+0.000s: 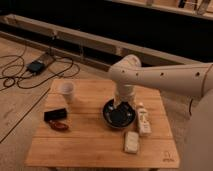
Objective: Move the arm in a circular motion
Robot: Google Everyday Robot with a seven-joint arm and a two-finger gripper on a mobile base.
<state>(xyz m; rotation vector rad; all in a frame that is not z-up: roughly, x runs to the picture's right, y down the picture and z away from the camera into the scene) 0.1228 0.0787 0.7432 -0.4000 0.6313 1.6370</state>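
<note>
One arm, gripper above bowl, well inside table edges.

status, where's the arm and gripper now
Gripper low over dark bowl. Arm stretched across wooden table. White bottle close beside bowl, cup farther off.

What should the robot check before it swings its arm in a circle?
1. Arm held above the table: ok.
2. Gripper free of the dark bowl just under it: cannot tell.
3. White cup upright, off to the side: ok.
4. White bottle close beside the bowl, easy to knock: not ok.
5. Cables on the floor, away from the arm: ok.
</note>
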